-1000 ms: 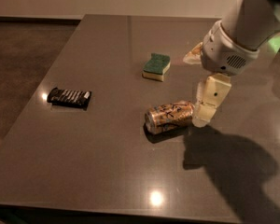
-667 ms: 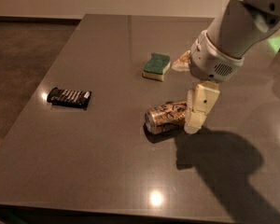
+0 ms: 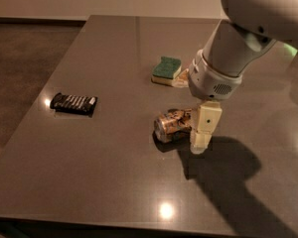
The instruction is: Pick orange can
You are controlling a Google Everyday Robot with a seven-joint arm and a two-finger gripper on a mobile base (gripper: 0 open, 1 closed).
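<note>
The orange can [image 3: 170,125] lies on its side near the middle of the dark table [image 3: 114,182], its silver end facing left. My gripper [image 3: 189,114] is low over the can's right end, with the white arm [image 3: 228,58] rising to the upper right. The jaws are open. One cream finger [image 3: 203,129] stands at the can's front right, touching or nearly touching it. The other finger [image 3: 180,83] shows behind the can, next to the sponge. The can's right end is partly hidden by the near finger.
A green-and-yellow sponge [image 3: 166,69] lies just behind the can and close to the far finger. A black-and-silver wrapped bar [image 3: 73,103] lies at the left. The table's front edge runs along the bottom, with floor to the left.
The gripper has moved left and down toward the can, so its near finger now stands against the can's right end. The can, sponge and bar have not moved.
</note>
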